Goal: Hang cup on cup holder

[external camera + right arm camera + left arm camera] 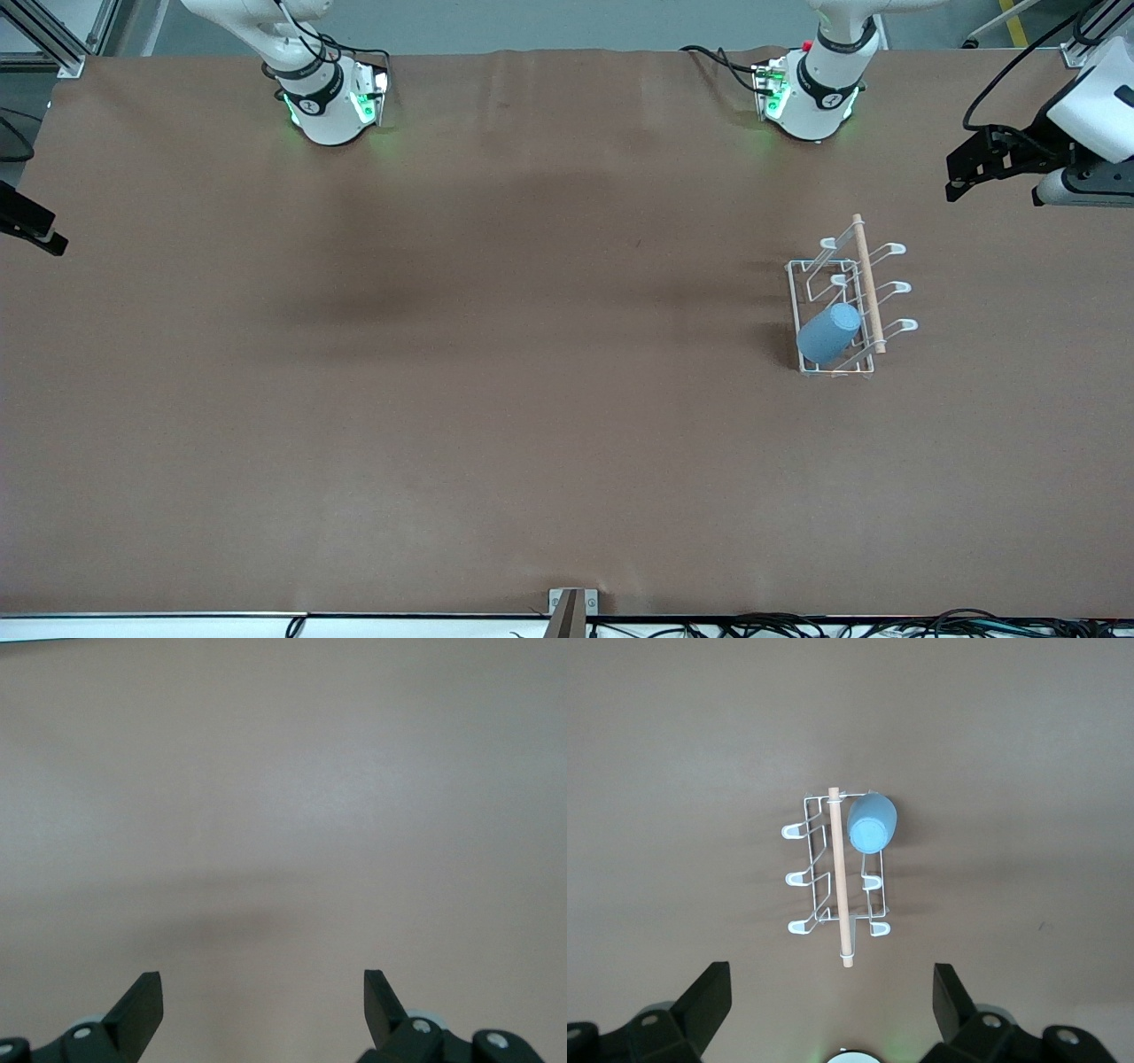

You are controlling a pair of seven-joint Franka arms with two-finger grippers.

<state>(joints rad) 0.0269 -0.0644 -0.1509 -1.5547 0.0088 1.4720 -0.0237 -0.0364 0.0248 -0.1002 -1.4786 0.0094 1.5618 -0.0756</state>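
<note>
**Cup Sits on a Prong, Both Claws Empty**

Since the light-blue cup (829, 332) already rests tilted on a prong of the white wire cup holder (808, 266), closed bottom toward the rack's middle and mouth pointing outward, the hanging looks done, as far as I can judge; it occupies the prong at the rack's end nearest the front camera, on the side toward the right arm's end of the counter (496, 399), just beside the wooden rod (868, 283) along the rack's top; the other five looped prongs carry nothing.

The left claw (833, 1010) hangs high above the rack with its fingers spread wide and nothing between them; the right claw (263, 1010), equally wide and empty, waits over bare counter well apart from the rack.

Risks from here seem slight but real; the cup appears only loosely perched on a thin wire loop, so a knock to the light rack could tip it off; a careless descent of the left arm could catch the rod and shift the whole holder.
</note>
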